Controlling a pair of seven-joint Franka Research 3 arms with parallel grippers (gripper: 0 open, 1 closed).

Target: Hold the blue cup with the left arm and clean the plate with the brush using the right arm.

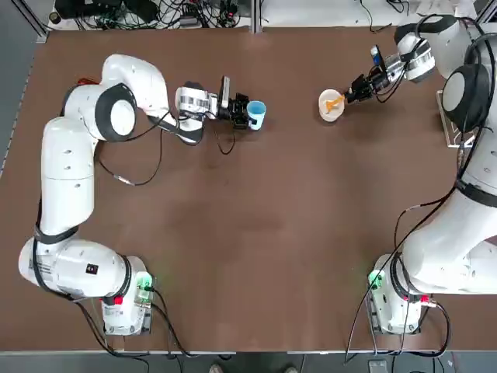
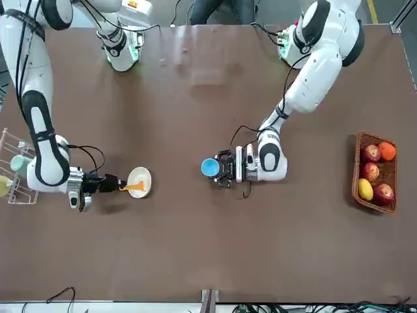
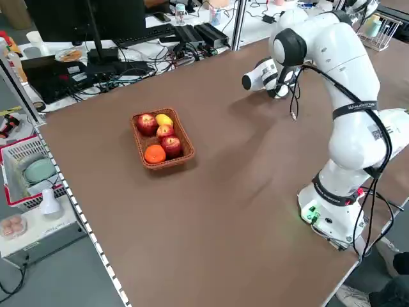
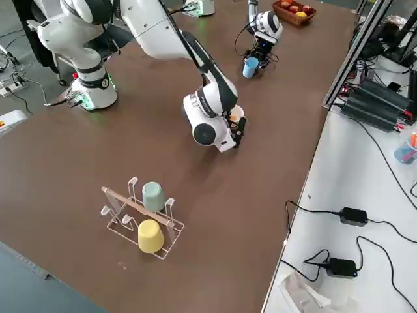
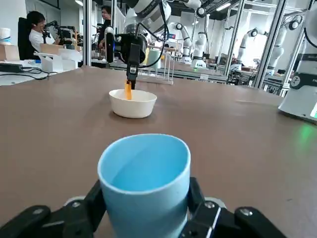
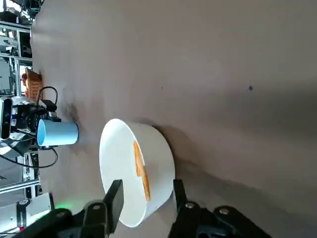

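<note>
We found the small light-blue cylindrical cup [image 1: 257, 114] standing upright on the brown table [image 1: 256, 233], toward its far middle, and the left gripper [image 1: 244, 113] lay level along the surface with its black fingers [image 5: 94, 206] pressed against both sides of the cup — a firm clasp, plain in the left wrist view. Well apart from it, toward the robot's right, sat the small round cream-white dish [image 1: 329, 106], and the thin orange stick-like brush [image 1: 335, 101] reached from the right gripper [image 1: 355, 90] into the dish, its tip down inside the bowl. The right gripper's dark slim fingers [image 6: 115, 201] stood narrowly apart on either side of the brush's handle end, not gripping it, just above the dish's rim. In the front view we saw a brown wicker basket [image 2: 359, 171] with red, yellow and orange fruit near the table edge on the left arm's side, and a wire rack [image 4: 139, 223] carrying a pale teal cup and a yellow cup on the right arm's side — both well away from the cup and dish
</note>
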